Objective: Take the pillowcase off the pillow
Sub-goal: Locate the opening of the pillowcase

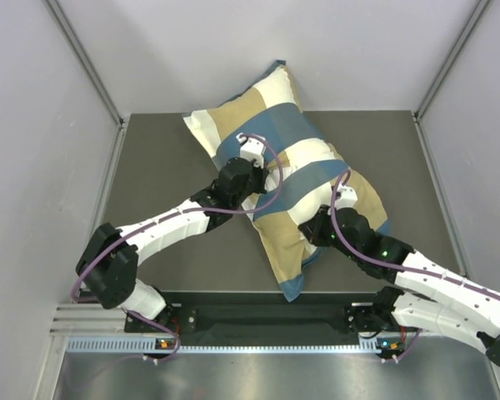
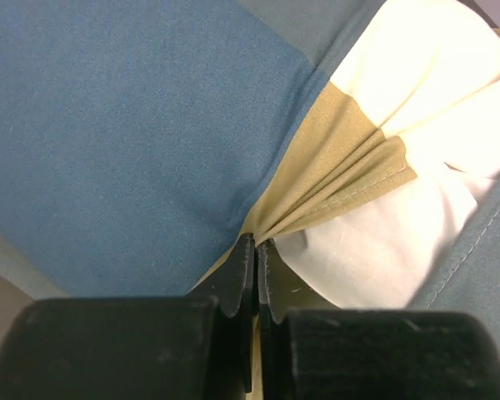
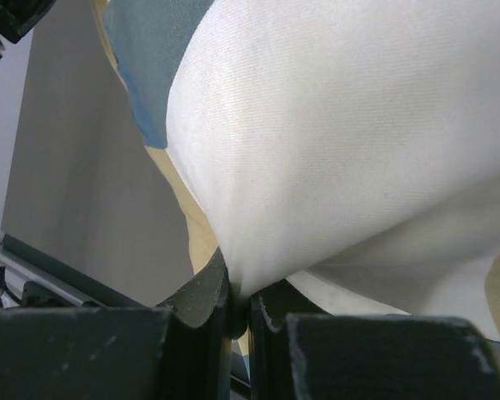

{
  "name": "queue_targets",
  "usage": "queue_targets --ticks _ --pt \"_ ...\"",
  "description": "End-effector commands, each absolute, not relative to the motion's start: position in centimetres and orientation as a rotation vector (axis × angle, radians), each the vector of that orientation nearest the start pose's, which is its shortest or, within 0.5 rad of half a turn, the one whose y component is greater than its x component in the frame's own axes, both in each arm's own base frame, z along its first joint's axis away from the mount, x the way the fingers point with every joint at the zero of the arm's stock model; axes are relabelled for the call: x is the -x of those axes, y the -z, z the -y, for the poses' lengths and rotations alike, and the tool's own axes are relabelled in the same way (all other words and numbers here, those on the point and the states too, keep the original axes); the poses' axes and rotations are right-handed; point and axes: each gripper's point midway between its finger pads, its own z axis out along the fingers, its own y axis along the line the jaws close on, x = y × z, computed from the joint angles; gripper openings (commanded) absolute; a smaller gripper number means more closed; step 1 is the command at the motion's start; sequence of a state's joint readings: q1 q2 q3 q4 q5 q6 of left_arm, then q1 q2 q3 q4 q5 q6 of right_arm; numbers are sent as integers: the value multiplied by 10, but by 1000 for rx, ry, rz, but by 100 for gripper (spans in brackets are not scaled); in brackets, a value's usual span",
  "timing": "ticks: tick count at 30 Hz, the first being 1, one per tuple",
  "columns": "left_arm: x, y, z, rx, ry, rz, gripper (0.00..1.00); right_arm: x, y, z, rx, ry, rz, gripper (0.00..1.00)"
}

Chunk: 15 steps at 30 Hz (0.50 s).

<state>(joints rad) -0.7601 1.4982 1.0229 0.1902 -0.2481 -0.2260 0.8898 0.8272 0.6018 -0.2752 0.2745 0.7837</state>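
Note:
The checked pillowcase [image 1: 271,125] in blue, tan and cream lies diagonally on the dark table, its near end loose and limp. My left gripper [image 1: 248,143] is down on its middle. In the left wrist view that gripper [image 2: 256,242] is shut on a pinch of tan pillowcase [image 2: 333,167] cloth, and pleats fan out from the jaws beside a stitched hem. My right gripper [image 1: 315,229] is at the pillowcase's lower right side. In the right wrist view it [image 3: 237,287] is shut on a fold of the pillowcase's cream cloth [image 3: 358,150], with blue and tan pillowcase [image 3: 150,58] above left.
The dark grey table [image 1: 167,167] is boxed in by pale walls on the left, back and right. A black base bar and a metal rail [image 1: 258,342] run along the near edge between the two arm bases.

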Motion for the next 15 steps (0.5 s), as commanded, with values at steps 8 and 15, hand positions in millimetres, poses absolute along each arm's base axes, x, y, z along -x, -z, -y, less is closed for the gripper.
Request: queue_targets --ticks 8,15 --pt "-297 -207 287 -371 679 -1847 0 -256 -155 -184 -159 -592 -2167 0" --pt "-228 -226 318 -432 893 -1815 0 -315 -168 -155 -217 -521 -2131 0"
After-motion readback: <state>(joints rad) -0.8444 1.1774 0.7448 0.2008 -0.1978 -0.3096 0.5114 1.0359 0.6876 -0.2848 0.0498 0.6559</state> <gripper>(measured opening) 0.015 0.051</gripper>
